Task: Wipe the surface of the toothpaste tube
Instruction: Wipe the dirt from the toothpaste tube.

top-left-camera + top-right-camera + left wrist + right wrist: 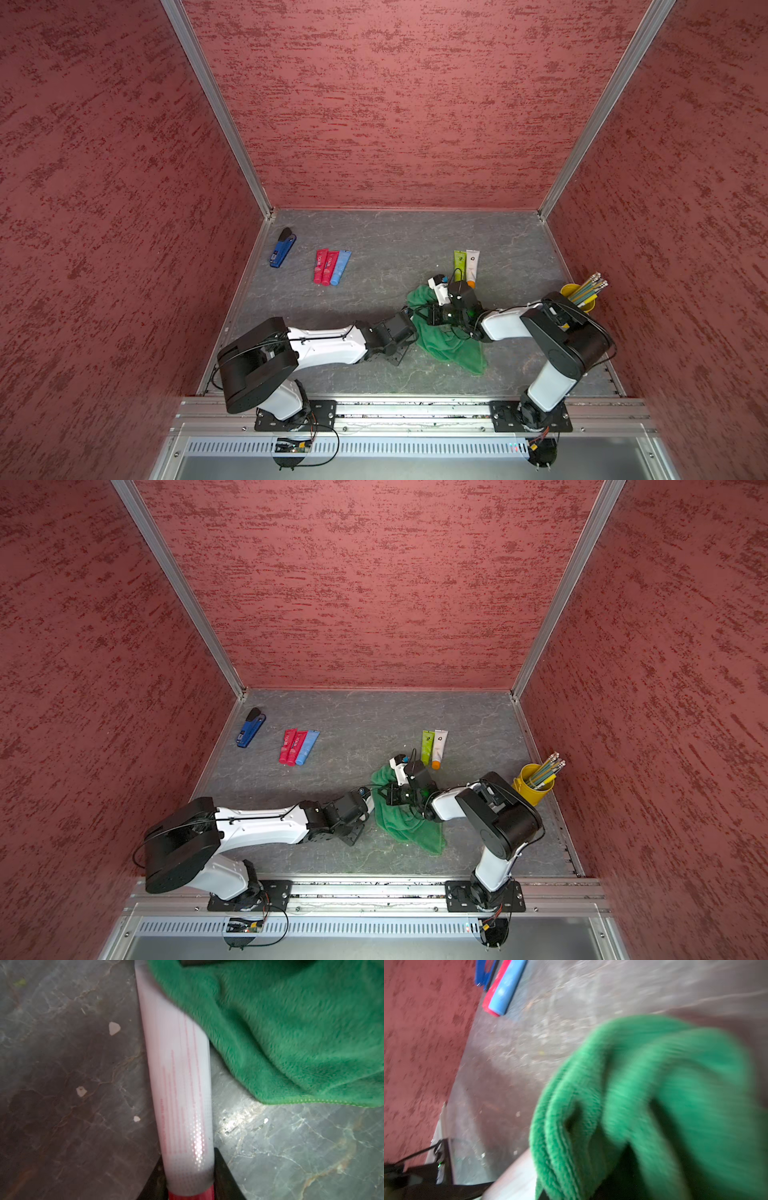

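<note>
Jaws of the left arm point(328, 345) are clenching the toothpaste tube point(180, 1084) just above its red cap point(191, 1195), one black jaw pressing on each side, as the left wrist view is showing. This white tube with faint red print is sitting around the middle of the bench point(374, 232), a little toward the front edge, and is pointing away from the left arm; whether it is touching the bench I cannot tell. Its far end is running under the green cloth point(451, 349), which is draping over it and trailing across the bench toward the front right corner. Jaws of the right arm point(507, 322) are squeezing fully together on a bunched fold of that cloth, and the right wrist view is showing the fabric blurred and close to the lens

Going across the rest of the bench from left to right, a blue tool point(282, 248) that looks like a stapler is lying near the far left corner. Two red tubes point(321, 266) and a blue tube point(340, 267) are lying side by side, touching. A green tube point(459, 259) and a white tube point(472, 264) with an orange cap are lying together just beyond the cloth, toward the far edge. A yellow cup point(590, 308) is standing by the right edge, holding pencils point(590, 286) that are leaning toward that edge
</note>
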`<control>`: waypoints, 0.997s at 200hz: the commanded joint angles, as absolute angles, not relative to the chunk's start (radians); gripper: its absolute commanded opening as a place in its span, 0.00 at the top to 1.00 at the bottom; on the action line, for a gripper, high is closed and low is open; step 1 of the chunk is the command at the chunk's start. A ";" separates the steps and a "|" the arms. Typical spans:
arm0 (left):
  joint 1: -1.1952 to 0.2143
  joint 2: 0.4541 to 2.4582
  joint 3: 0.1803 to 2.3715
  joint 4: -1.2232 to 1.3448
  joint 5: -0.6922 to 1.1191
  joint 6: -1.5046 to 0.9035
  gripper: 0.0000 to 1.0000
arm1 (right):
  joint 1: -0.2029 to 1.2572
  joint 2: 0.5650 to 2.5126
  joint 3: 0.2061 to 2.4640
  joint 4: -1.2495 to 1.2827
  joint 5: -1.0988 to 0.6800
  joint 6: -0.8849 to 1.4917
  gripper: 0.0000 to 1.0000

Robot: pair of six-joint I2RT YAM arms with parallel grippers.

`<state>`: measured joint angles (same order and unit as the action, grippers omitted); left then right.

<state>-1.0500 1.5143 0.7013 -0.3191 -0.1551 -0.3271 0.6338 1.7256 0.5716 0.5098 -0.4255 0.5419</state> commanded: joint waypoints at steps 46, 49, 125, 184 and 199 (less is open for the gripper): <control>-1.060 1.511 0.718 -0.273 -0.132 -0.311 0.92 | 0.747 1.723 0.503 0.482 -0.479 0.567 1.00; -1.060 1.511 0.717 -0.273 -0.132 -0.311 0.92 | 0.743 1.724 0.504 0.471 -0.464 0.563 1.00; -1.052 1.460 0.681 -0.265 -0.129 -0.330 0.94 | 0.540 1.668 0.509 0.372 -0.169 0.560 1.00; -0.946 1.444 0.691 -0.293 -0.118 -0.346 0.94 | 0.555 1.324 0.377 0.149 -0.183 0.533 1.00; -0.906 1.447 0.715 -0.314 -0.118 -0.336 0.94 | 0.555 1.204 0.334 0.071 -0.193 0.507 1.00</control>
